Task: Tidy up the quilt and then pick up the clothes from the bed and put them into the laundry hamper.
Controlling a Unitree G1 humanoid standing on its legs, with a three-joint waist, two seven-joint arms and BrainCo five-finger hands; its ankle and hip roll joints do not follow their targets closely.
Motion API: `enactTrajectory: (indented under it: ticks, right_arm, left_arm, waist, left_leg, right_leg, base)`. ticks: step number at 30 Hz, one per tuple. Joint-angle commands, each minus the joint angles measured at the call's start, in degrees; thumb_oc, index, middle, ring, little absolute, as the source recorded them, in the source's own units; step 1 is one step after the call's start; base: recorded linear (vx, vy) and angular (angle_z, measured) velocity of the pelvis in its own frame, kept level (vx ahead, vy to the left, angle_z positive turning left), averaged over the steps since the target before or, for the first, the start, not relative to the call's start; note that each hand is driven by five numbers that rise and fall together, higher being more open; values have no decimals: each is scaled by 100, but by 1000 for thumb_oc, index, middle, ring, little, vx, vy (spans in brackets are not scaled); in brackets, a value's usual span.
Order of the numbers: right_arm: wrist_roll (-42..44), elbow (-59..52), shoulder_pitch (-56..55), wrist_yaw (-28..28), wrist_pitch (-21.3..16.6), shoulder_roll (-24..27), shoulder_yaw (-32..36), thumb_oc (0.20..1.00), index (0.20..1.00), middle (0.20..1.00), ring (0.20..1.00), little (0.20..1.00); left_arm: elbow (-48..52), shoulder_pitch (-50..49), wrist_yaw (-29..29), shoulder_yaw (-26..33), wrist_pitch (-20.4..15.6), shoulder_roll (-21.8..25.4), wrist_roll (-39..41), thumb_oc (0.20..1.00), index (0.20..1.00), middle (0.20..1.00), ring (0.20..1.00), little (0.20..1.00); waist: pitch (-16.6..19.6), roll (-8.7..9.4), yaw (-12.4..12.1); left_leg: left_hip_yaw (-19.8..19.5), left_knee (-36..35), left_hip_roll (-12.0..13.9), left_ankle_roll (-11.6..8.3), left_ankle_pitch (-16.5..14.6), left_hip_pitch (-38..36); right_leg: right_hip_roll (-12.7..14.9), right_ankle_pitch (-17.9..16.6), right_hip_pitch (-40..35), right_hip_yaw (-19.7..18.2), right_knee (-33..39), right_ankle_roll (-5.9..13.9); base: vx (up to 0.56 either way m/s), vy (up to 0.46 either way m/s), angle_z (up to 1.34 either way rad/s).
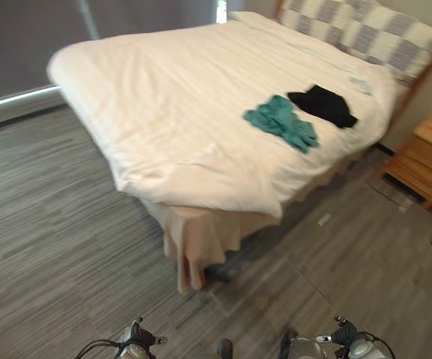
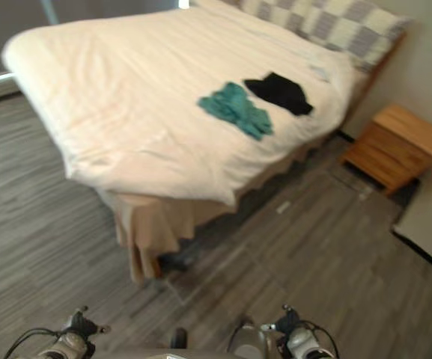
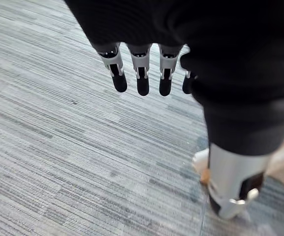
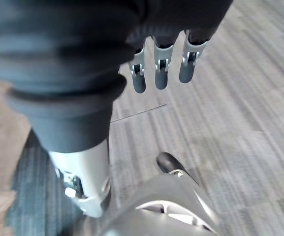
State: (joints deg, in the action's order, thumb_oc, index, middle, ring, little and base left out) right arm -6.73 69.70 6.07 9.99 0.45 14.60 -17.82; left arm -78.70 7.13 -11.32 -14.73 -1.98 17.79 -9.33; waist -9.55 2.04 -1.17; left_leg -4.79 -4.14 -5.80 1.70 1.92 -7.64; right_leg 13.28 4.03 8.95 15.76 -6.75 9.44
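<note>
soft matt cloth quilt (image 1: pixel 178 112), wooden nightstand (image 1: pixel 424 158), wood-grain floor (image 1: pixel 43 247)

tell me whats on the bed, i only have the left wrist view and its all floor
Observer: Two garments lie on the white quilt: a teal garment and a black garment, close together.
Operator: is the right robot hand holding anything
Observer: No. The right robot hand hangs over the floor, fingers straight, holding nothing.
Operator: anything beside the bed
Observer: A wooden nightstand stands on the floor by the headboard end, near the checked pillows.
</note>
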Motion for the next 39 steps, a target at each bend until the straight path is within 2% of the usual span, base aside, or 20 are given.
enactTrajectory:
  ticks: [1,3,6,10,13,14,15,17,18,19,21,23,25,26,31,32,36,39]
  right_arm:
    - [42,-33,347,102,45,108,175,1000,1000,1000,1000,1000]
    - [43,-34,295,79,56,99,209,1000,1000,1000,1000,1000]
    - [-26,45,145,32,68,96,251,1000,1000,1000,1000,1000]
    - [-146,84,70,-14,54,138,140,1000,1000,1000,1000,1000]
    - [-123,100,86,22,25,245,101,1000,1000,1000,1000,1000]
    - [-119,79,75,60,3,304,89,1000,1000,1000,1000,1000]
    - [-119,80,76,60,2,304,87,1000,1000,1000,1000,1000]
    - [-149,-26,47,102,-8,371,91,1000,1000,1000,1000,1000]
    - [-146,-88,18,150,-26,388,113,1000,1000,1000,1000,1000]
    - [-156,-165,-32,167,-35,417,129,1000,1000,1000,1000,1000]
    - [-135,-331,-75,199,-97,480,135,1000,1000,1000,1000,1000]
    - [-143,-444,-205,246,-109,493,293,1000,1000,1000,1000,1000]
    - [-173,-452,-245,271,-149,474,282,1000,1000,1000,1000,1000]
    - [-164,-452,-312,277,-162,433,329,1000,1000,1000,1000,1000]
    - [-153,-357,-390,251,-197,317,332,1000,1000,1000,1000,1000]
    - [-171,-363,-355,225,-240,291,262,1000,1000,1000,1000,1000]
    - [-184,-355,-230,189,-272,280,103,1000,1000,1000,1000,1000]
    - [-173,-386,-35,228,-290,299,-65,1000,1000,1000,1000,1000]
  left_arm:
    - [67,-148,-32,70,-6,-53,-127,1000,1000,1000,1000,1000]
    - [-12,-199,-29,126,-21,-69,-125,1000,1000,1000,1000,1000]
    - [-38,-288,-9,205,-45,-59,-89,1000,1000,1000,1000,1000]
    - [23,-371,-27,267,-70,-25,3,1000,1000,1000,1000,1000]
    - [351,-328,-120,398,-175,50,414,1000,1000,1000,1000,1000]
    - [591,-280,-215,581,-268,97,753,1000,1000,1000,1000,1000]
    - [597,-284,-214,583,-264,97,755,1000,1000,1000,1000,1000]
    - [1052,-252,-348,801,-377,183,1106,1000,1000,1000,1000,1000]
    - [1422,-262,-436,847,-422,267,1132,1000,1000,1000,1000,1000]
    - [1902,-312,-507,924,-486,382,1096,1000,1000,1000,1000,1000]
    - [2928,-518,-732,1155,-602,643,1035,1000,1000,1000,1000,1000]
    - [3556,-655,-841,1370,-707,741,981,1000,1000,1000,1000,1000]
    - [4017,-825,-1081,1713,-865,844,1065,1000,1000,1000,1000,1000]
    - [4159,-767,-1166,1812,-920,892,1142,1000,1000,1000,1000,1000]
    - [5147,-688,-1294,1998,-974,1194,731,1000,1000,1000,1000,1000]
    - [5559,-465,-1261,1889,-1004,1446,342,1000,1000,1000,1000,1000]
    - [5772,311,-1257,1256,-976,1926,-422,1000,1000,1000,1000,1000]
    - [5872,1341,-1293,415,-858,2133,-1067,1000,1000,1000,1000,1000]
  waist:
    - [-331,70,95]
    - [-312,20,173]
    - [-233,61,226]
    - [-172,-20,219]
    - [-221,-149,128]
    - [-231,-197,84]
    - [-233,-202,103]
    - [-284,-205,83]
    - [-318,-187,77]
    - [-346,-176,67]
    - [-384,-109,12]
    - [-373,-123,47]
    - [-365,-150,-5]
    - [-359,-157,45]
    - [-310,-209,113]
    - [-338,-201,172]
    - [-461,-191,331]
    - [-624,-190,517]
  left_leg:
    - [136,184,856,-461,-712,-76]
    - [-15,131,971,-549,-822,-295]
    - [-272,115,1001,-642,-961,-478]
    - [-479,219,1224,-759,-963,-443]
    - [-713,495,1438,-954,-725,-87]
    - [-687,611,1528,-1065,-488,76]
    - [-706,613,1535,-1069,-489,78]
    - [-384,849,1612,-1111,-178,317]
    - [-97,989,1613,-1085,-115,466]
    - [292,1041,1607,-1058,-178,541]
    - [419,1139,1252,-960,-419,801]
    - [888,965,1326,-955,-401,792]
    - [895,821,1387,-981,-360,730]
    - [962,688,1483,-1008,-299,640]
    - [1163,281,1629,-1050,-195,255]
    - [1241,190,1645,-1056,-191,190]
    - [1410,104,1619,-1041,-216,182]
    - [1502,89,1600,-1020,-242,289]
  right_leg:
    - [79,-1184,-157,-903,1049,356]
    - [146,-1324,37,-1172,1081,432]
    - [240,-1438,-145,-967,1040,446]
    - [115,-1339,-221,-874,843,359]
    - [-12,-1040,-273,-591,695,184]
    - [-24,-901,-415,-329,750,121]
    - [-27,-898,-430,-308,756,119]
    - [-11,-768,-731,-4,886,52]
    - [2,-727,-853,144,950,37]
    - [-10,-650,-977,304,994,13]
    - [-33,-650,-972,256,1037,16]
    - [-2,-655,-1032,441,1074,29]
    - [-51,-648,-1031,392,1085,42]
    - [-27,-651,-1082,468,1068,56]
    - [-67,-690,-1121,441,1089,109]
    - [-66,-721,-1065,371,1085,142]
    - [-51,-816,-743,130,1000,190]
    - [-73,-893,-338,-79,865,240]
  base:
    - [432,-180,108]
    - [377,-194,133]
    - [340,-239,113]
    - [219,-267,87]
    - [111,-273,9]
    - [59,-187,21]
    - [74,-190,75]
    - [34,-136,62]
    - [19,-190,36]
    - [6,-184,60]
    - [-5,-146,58]
    - [-13,-34,4]
    - [29,34,18]
    - [50,17,-7]
    - [58,28,-7]
    - [4,27,-8]
    - [-38,44,-12]
    - [-106,45,-32]
